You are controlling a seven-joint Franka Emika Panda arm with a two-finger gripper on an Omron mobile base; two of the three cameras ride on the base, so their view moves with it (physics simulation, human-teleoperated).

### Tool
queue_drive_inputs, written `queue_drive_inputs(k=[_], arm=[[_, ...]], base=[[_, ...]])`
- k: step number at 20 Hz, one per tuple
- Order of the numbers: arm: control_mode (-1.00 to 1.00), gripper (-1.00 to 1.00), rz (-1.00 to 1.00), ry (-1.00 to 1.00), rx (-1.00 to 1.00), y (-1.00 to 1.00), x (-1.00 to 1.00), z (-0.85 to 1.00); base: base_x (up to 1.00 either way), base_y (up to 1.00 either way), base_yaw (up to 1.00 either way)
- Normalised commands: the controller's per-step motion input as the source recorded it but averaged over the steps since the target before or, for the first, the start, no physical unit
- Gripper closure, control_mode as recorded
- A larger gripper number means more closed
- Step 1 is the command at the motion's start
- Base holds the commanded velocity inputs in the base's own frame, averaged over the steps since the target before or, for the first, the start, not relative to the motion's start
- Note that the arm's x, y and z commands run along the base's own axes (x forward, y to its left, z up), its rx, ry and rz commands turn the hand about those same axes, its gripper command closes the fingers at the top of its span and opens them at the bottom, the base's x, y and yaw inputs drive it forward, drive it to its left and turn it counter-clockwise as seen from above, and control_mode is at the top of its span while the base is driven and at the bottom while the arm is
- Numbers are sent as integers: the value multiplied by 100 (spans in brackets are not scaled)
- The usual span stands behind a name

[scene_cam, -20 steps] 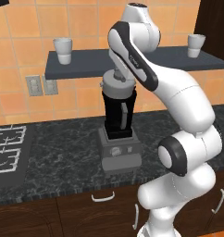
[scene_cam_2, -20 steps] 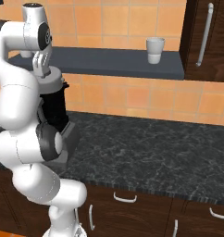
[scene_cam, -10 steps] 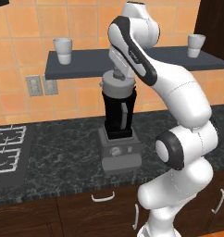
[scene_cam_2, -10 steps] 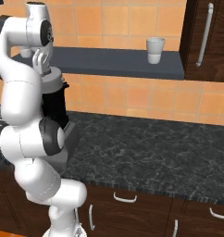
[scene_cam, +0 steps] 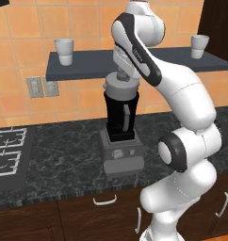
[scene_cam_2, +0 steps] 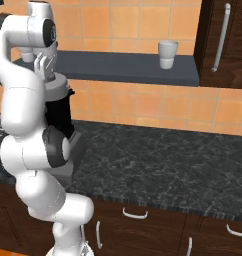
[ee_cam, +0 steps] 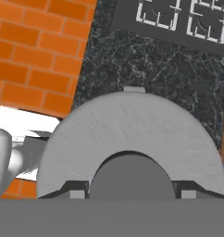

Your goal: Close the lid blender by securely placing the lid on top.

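A kitchen — stove (scene_cam: 5, 153), tiled wall (scene_cam_2: 143, 107), dark counter (scene_cam_2: 168, 165)

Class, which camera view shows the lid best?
The hand view: the lid fills it from above, knob between the fingertips. The left base view shows it side-on atop the blender; in the right base view the arm partly hides it.

arm hides part of the blender (scene_cam_2: 60, 117); fingers (ee_cam: 74, 190) barely show

The blender (scene_cam: 120, 136) stands on the counter (scene_cam: 64, 164), right of the stove (scene_cam: 7, 150). On the blender sits the lid (scene_cam: 120, 87). Behind and above the blender runs a shelf (scene_cam: 87, 66) carrying two cups (scene_cam: 64, 51), one to each side.
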Motion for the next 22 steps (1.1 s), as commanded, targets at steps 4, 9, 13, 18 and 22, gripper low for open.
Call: queue_drive_inputs(k=[4,9,13,18,22], arm=[[-100,100,0,-14,1,-41,-63,-22],[-100,100,0,-1,0,-10,-19,-15],[-100,100,0,1,0,0,1,-30],[-100,100,0,10,0,0,3,-32],[-100,100,0,2,0,-4,-9,-49]], base=[[0,0,0],[0,0,0],[0,0,0],[0,0,0],[0,0,0]])
